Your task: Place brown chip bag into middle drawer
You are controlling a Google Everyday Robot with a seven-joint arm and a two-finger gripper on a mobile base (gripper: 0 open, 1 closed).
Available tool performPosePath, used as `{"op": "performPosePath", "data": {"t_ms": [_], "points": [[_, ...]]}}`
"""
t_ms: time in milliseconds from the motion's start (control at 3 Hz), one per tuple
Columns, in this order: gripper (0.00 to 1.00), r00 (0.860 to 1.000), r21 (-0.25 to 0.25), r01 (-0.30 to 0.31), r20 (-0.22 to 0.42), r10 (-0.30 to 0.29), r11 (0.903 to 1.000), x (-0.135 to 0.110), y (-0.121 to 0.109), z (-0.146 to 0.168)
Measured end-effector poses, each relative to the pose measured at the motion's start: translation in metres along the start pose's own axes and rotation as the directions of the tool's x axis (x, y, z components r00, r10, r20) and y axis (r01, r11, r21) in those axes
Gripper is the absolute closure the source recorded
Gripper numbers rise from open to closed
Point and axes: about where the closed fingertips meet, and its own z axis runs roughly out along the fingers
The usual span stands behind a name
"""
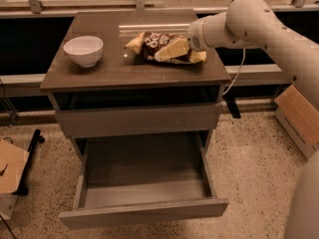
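While the middle drawer point(144, 212) stands open, claw point(172, 49) overlaps brown chip bag point(151, 41) at counter's point(124, 69) 2 o'clock; grip state cannot be told.

Smooth cream plastic hand point(167, 53) at crinkly glossy brown chip bag point(151, 40).

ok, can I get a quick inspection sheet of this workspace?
Surface: grey cabinet top, dark and flat.
Job's things: brown chip bag lying on the top, right of centre; middle drawer pulled open, bag not in it.
Clutter: white bowl on the top's left side, apart from the bag.
Grippers: gripper at the bag, over its right half.
Cables: white cable hanging behind the arm beside the cabinet.
Surroundings: upper drawer front shut; cardboard box on the floor at right.
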Motion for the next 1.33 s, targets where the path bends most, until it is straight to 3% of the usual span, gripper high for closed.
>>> {"op": "performPosePath", "data": {"t_ms": [333, 667, 1000, 1333], "points": [[0.0, 1.0, -0.006, -0.021, -0.004, 0.021, 0.9998, 0.001, -0.021, 0.025], [0.0, 0.997, -0.027, -0.08, -0.014, 0.08, 0.9964, 0.021, -0.026, 0.039], [0.26, 0.994, -0.04, -0.112, -0.02, 0.111, 0.9929, 0.042, -0.019, 0.038], [0.5, 0.994, -0.042, -0.112, -0.011, 0.112, 0.9928, 0.046, -0.013, 0.031]]}}
